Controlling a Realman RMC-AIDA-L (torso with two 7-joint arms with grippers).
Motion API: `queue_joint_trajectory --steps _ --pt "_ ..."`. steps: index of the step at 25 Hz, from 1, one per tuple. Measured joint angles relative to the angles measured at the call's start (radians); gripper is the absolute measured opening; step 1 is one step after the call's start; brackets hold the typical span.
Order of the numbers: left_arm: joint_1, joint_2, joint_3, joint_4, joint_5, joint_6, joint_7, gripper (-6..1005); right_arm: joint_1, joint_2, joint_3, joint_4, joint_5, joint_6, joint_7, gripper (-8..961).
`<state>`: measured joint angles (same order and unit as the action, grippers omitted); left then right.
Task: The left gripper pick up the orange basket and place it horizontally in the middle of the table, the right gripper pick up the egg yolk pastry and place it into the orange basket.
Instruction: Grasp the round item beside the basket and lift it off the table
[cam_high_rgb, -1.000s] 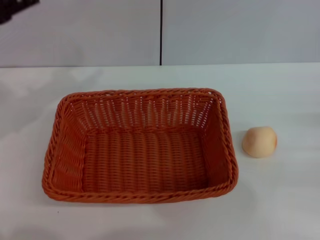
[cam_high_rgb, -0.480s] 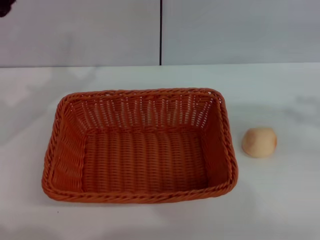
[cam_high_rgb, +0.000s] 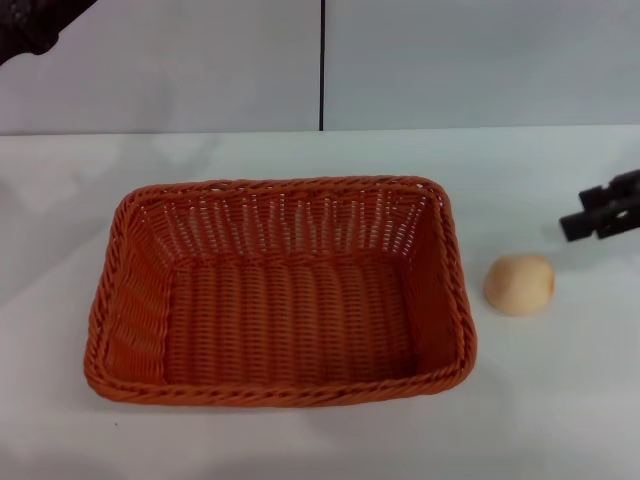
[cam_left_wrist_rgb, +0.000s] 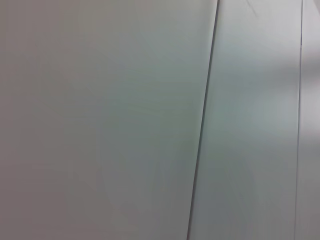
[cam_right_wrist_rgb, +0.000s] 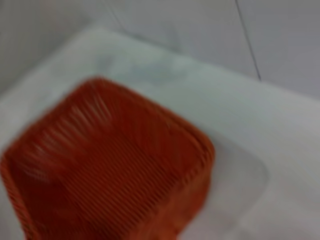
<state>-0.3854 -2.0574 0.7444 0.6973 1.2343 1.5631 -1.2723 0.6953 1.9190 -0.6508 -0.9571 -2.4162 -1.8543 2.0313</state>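
Observation:
The orange basket (cam_high_rgb: 280, 290) lies lengthwise on the middle of the white table (cam_high_rgb: 560, 400), empty, its long sides running left to right. It also fills the lower part of the right wrist view as the basket (cam_right_wrist_rgb: 110, 165). The egg yolk pastry (cam_high_rgb: 519, 284) rests on the table just right of the basket, apart from its rim. My right gripper (cam_high_rgb: 585, 222) reaches in from the right edge, above and to the right of the pastry, not touching it. A dark part of my left arm (cam_high_rgb: 35, 20) shows in the top left corner, far from the basket.
A grey wall with a dark vertical seam (cam_high_rgb: 322, 65) stands behind the table's far edge. The left wrist view shows only that wall (cam_left_wrist_rgb: 100, 120). Bare tabletop lies in front of the basket and around the pastry.
My right gripper has come into the head view from the right edge, near the pastry. The dark left arm shows larger in the top left corner. Basket and pastry have not moved.

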Motion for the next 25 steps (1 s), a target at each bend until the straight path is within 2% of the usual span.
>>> queue_joint_trajectory --steps 1,2,5,6,7,10,11,12,14,25 --pt "0.000 0.000 0.001 -0.004 0.000 0.001 0.000 718 0.020 0.014 -0.044 0.002 -0.047 0.032 0.017 745" --pt "0.000 0.000 0.001 -0.004 0.000 0.001 0.000 718 0.020 0.014 -0.044 0.002 -0.047 0.032 0.017 745" --pt "0.000 0.000 0.012 -0.011 0.000 -0.001 0.000 718 0.046 0.040 -0.119 0.008 -0.097 0.079 0.035 745" --pt "-0.001 0.000 0.020 -0.017 0.000 -0.002 0.000 718 0.061 0.058 -0.167 0.010 -0.127 0.104 0.050 745" --pt "-0.001 0.000 0.020 -0.017 0.000 -0.002 0.000 718 0.061 0.058 -0.167 0.010 -0.127 0.104 0.050 745" --pt "-0.010 0.000 0.024 -0.032 0.000 -0.001 -0.002 718 0.083 0.088 -0.237 0.014 -0.194 0.150 0.082 744" --pt "-0.012 -0.001 0.024 -0.035 0.000 0.001 -0.005 718 0.095 0.105 -0.267 0.016 -0.244 0.173 0.101 744" --pt "-0.012 -0.001 0.024 -0.035 0.000 0.001 -0.005 718 0.095 0.105 -0.267 0.016 -0.244 0.173 0.101 744" --pt "-0.013 -0.001 0.024 -0.035 0.000 0.004 -0.008 717 0.111 0.125 -0.285 0.020 -0.299 0.200 0.115 744" --pt "-0.009 -0.001 0.038 -0.041 0.005 0.006 -0.010 717 0.132 0.138 -0.288 0.099 -0.301 0.289 0.114 745"
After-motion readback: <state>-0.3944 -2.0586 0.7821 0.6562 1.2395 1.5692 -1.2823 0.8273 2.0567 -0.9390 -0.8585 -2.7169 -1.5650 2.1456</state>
